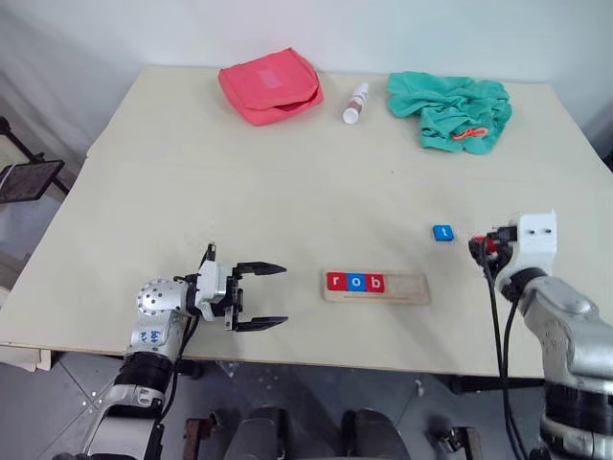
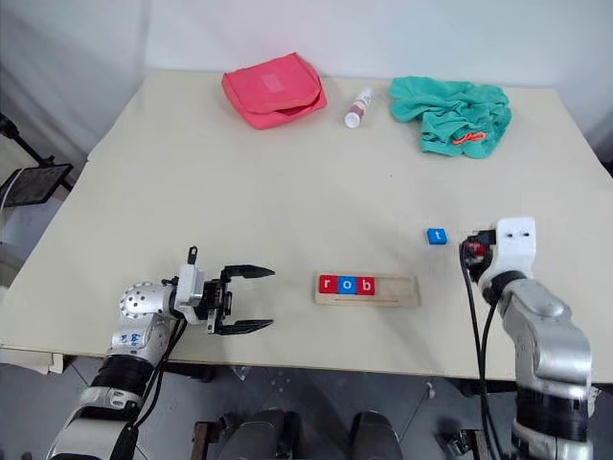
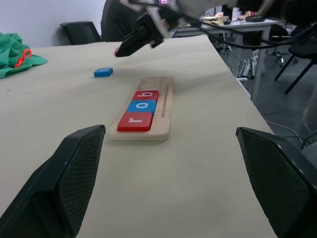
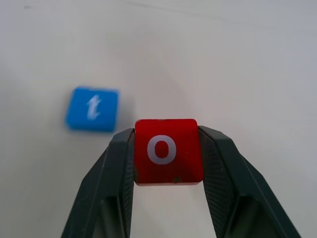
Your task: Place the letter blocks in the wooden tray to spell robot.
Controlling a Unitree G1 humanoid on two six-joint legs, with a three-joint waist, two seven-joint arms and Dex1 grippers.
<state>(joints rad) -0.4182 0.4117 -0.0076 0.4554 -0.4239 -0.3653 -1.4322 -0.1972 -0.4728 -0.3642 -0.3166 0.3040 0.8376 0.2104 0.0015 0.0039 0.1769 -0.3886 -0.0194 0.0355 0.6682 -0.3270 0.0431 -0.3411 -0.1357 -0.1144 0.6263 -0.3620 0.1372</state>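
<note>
Pale beige worktop (image 1: 287,182). Right hand (image 4: 166,158) clamps small flat red square "o" tile (image 4: 167,151) by opposite edges; light, rigid, smooth, likely slip-prone. Blue "t" tile (image 1: 442,233) lies nearby. Pale wooden strip tray (image 1: 407,288) holds r, o, b. Left hand (image 1: 261,297) open, empty.

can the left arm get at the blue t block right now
Probably not easily: the blue t block lies beyond the wooden tray, near the right pincer; the open left pincer sits on the tray's other side.
</note>
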